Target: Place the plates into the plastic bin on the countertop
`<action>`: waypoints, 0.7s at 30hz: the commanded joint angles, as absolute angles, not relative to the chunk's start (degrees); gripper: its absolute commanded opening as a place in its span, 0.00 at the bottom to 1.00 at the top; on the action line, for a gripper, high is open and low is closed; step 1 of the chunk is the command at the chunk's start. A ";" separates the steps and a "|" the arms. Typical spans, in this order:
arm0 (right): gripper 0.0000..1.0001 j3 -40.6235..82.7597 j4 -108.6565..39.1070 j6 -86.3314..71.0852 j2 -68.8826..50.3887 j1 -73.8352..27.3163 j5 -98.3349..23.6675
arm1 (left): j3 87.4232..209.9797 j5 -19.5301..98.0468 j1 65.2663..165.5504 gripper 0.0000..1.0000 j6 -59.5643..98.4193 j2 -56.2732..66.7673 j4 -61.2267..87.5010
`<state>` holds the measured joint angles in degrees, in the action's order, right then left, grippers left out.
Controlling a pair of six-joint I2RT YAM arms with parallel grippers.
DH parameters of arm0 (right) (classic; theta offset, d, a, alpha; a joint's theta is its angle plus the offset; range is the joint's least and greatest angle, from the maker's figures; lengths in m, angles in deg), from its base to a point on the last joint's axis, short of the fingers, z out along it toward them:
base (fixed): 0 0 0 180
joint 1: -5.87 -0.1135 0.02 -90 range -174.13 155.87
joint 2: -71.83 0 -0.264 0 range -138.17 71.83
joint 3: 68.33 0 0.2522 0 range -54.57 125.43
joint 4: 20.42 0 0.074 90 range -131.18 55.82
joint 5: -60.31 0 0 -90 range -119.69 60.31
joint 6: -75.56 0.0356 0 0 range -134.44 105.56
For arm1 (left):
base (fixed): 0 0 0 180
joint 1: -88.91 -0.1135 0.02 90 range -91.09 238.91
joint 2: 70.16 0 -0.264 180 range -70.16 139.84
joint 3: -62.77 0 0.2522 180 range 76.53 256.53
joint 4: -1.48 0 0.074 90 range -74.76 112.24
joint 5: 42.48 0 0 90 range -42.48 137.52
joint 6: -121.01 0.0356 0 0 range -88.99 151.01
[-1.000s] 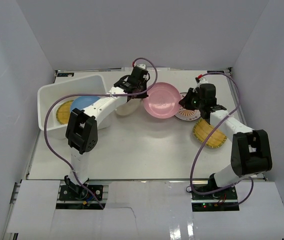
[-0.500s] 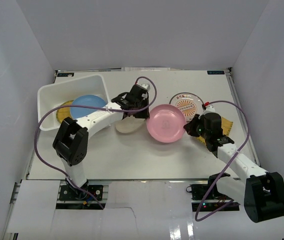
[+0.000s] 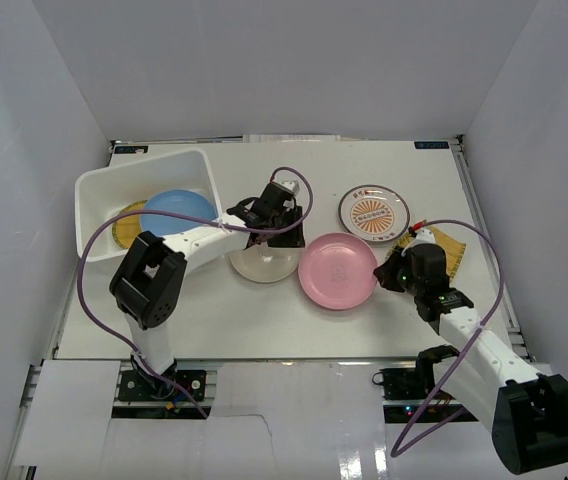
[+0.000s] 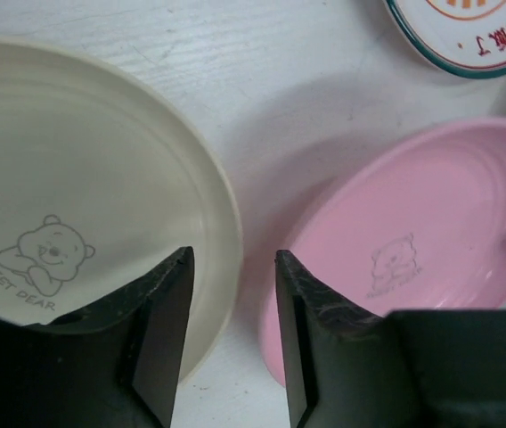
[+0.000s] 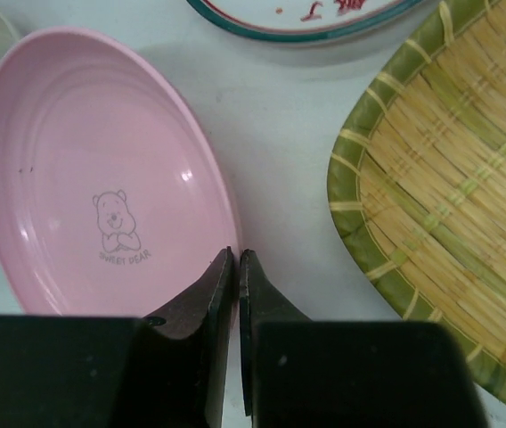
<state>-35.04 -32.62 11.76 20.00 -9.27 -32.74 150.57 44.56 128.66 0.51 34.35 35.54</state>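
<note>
Plastic bin (image 3: 99, 185): sits at the far-left corner of the counter (image 3: 264, 325).
Already in the bin: a blue plate (image 3: 177, 208) and a yellow woven plate (image 3: 124, 226) partly under it.
Left on the counter: four plates in view.
Cream plate (image 3: 262, 264): mid-counter, just right of the bin and apart from it.
Pink plate (image 3: 336, 271): beside the cream one, toward the near edge. The left wrist view suggests its right side is raised.
Patterned plate (image 3: 373, 210): white with an orange centre and green rim, toward the far-right, untouched.
Second woven plate (image 3: 451, 243): near the right edge, partly hidden by the right arm.
Left claw (image 4: 232, 259): released, jaws apart and straddling the cream plate's right rim, not yet closed on it.
Right claw (image 5: 232, 254): clenched on the pink plate's right rim.
Progress: roughly a third done, judging by the plates visible.
Step in hand: probably starting on the cream plate, the left claw having just let go of the pink one, with both plates still to be carried left to the bin.
</note>
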 commanded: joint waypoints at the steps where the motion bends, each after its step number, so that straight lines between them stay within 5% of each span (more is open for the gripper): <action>1: 0.08 -36.28 -36.81 9.91 22.52 -9.25 -33.38 | 149.04 48.84 127.40 0.53 0.95 33.64 32.56; 21: 0.08 -35.23 -45.78 8.77 30.88 -9.25 -36.90 | 154.75 48.48 130.04 0.53 1.74 43.74 32.91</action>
